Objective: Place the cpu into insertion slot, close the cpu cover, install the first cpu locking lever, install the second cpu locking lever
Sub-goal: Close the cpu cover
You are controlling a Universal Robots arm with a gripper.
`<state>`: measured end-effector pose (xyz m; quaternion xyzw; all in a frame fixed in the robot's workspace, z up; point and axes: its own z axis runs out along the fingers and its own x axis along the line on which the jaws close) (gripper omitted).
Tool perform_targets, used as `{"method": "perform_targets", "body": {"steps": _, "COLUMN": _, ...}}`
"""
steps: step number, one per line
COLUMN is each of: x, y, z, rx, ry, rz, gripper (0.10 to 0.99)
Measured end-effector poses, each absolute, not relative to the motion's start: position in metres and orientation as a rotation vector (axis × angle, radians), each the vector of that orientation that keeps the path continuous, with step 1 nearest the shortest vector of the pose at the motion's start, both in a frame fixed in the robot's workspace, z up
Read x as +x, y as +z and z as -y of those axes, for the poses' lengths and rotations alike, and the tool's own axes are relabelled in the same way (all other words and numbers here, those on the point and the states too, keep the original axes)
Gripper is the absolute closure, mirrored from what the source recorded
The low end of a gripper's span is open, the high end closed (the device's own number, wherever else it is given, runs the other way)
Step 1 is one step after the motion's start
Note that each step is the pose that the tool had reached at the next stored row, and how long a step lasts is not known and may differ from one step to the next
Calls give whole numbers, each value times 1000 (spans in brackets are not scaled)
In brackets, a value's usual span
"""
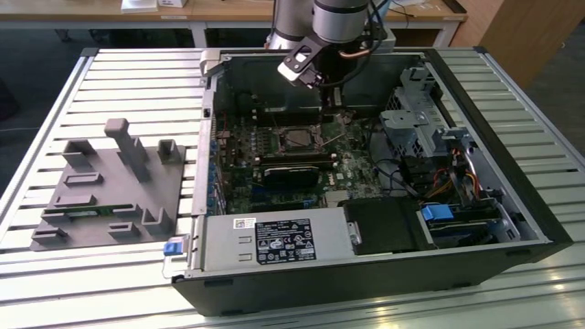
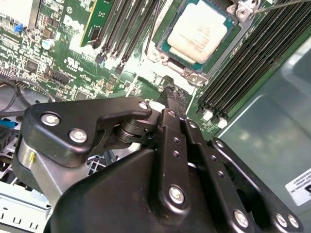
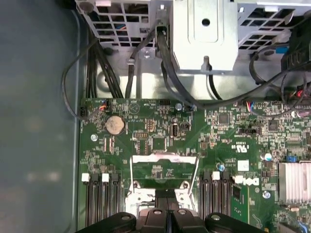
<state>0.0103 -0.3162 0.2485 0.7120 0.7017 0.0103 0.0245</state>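
Note:
The cpu (image 2: 198, 30), a pale square chip, lies in the insertion slot (image 2: 165, 48) on the green motherboard; in the exterior view the insertion slot (image 1: 297, 140) is a dark square with a silvery rim. The cpu cover (image 3: 165, 158), a thin silvery frame, stands raised with the board visible through its opening. A thin wire lever (image 2: 286, 5) sticks out beside the socket. My gripper (image 2: 172, 97) hangs just above the socket's edge, shut, with nothing visible between its fingers. It reaches down into the case from the back in the exterior view, gripper (image 1: 331, 103).
The open computer case (image 1: 512, 205) lies on a slatted metal table (image 1: 137, 75). Black memory slots (image 2: 248, 63) flank the socket. Drive cage (image 1: 416, 127), cables and power supply (image 1: 274, 240) crowd the case. A grey fixture block (image 1: 109, 185) sits at the exterior view's left.

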Motion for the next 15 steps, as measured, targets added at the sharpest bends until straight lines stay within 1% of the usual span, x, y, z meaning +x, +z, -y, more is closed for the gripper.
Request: {"method": "perform_targets", "body": {"steps": 15, "x": 32, "y": 248, "z": 316, "rx": 2206, "ry": 24, "rz": -2174, "gripper": 980}}
